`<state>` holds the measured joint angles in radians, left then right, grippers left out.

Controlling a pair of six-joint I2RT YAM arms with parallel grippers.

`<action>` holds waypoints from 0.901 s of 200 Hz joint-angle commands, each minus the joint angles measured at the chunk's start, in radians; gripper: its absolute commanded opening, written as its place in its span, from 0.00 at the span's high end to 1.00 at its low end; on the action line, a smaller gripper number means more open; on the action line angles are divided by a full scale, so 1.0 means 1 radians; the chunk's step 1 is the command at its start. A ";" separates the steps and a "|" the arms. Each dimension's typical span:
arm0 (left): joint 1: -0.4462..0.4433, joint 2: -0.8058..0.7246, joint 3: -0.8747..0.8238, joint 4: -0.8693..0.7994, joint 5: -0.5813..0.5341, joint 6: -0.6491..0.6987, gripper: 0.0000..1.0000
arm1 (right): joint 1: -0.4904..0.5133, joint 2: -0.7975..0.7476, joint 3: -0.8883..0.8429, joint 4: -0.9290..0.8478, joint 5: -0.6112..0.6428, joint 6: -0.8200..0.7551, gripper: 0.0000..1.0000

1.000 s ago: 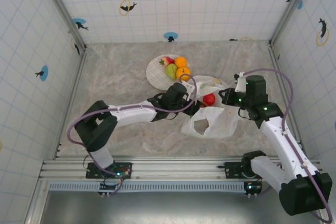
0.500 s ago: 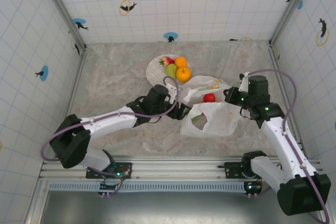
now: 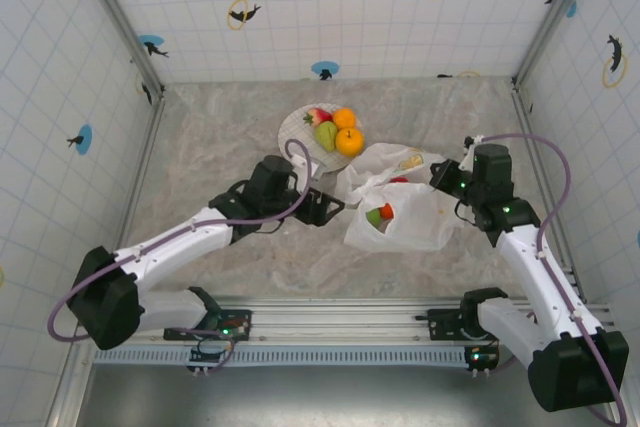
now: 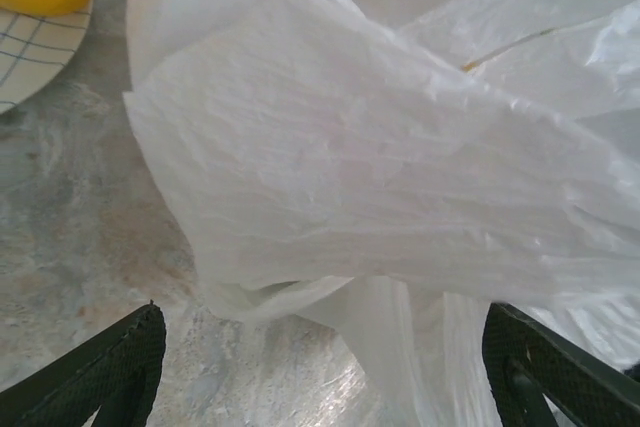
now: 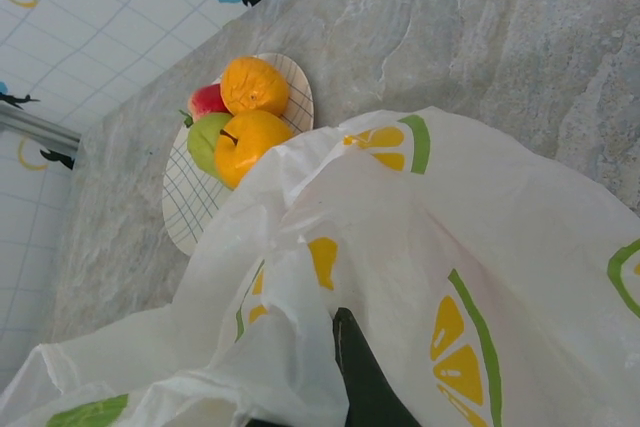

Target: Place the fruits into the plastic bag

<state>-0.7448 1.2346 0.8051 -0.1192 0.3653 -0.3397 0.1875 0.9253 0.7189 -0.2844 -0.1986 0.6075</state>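
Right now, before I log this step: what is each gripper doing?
Left gripper: open, empty, facing the plastic bag.
Right gripper: closed on the plastic bag's edge.

The translucent white plastic carrier bag [image 4: 350, 177] is thin, crinkled film with a soft sheen along its creases. The grey marble-patterned tabletop [image 4: 80, 247] looks smooth and faintly glossy. The round white grid-patterned plate [image 5: 190, 209] is matt. The yellow-orange toy fruit [image 5: 250, 144] on it has a smooth, dull, plastic-looking skin. The silver frame rails [image 3: 330, 322] look like bare metal.
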 commanded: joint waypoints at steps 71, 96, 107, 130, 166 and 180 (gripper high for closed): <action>0.277 -0.007 0.163 0.020 0.159 -0.083 0.15 | -0.004 -0.044 0.018 -0.068 0.044 -0.081 1.00; 0.376 0.003 0.142 0.144 0.128 -0.217 0.16 | -0.004 -0.045 0.023 -0.065 0.034 -0.081 1.00; 0.403 0.019 0.135 0.178 0.112 -0.251 0.16 | -0.003 -0.039 0.029 -0.064 0.026 -0.080 1.00; 0.428 0.089 0.157 0.176 0.038 -0.261 0.16 | 0.005 -0.030 0.034 -0.059 0.026 -0.080 1.00; 0.435 0.253 0.248 0.150 -0.006 -0.229 0.17 | 0.006 -0.017 0.035 -0.046 0.023 -0.081 1.00; 0.433 0.314 0.270 0.159 -0.001 -0.220 0.18 | 0.005 -0.002 0.042 -0.048 0.022 -0.085 1.00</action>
<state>-0.3141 1.4773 1.0115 0.0319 0.3920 -0.5621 0.1898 0.9043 0.7193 -0.3431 -0.1753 0.5373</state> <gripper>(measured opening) 0.827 0.040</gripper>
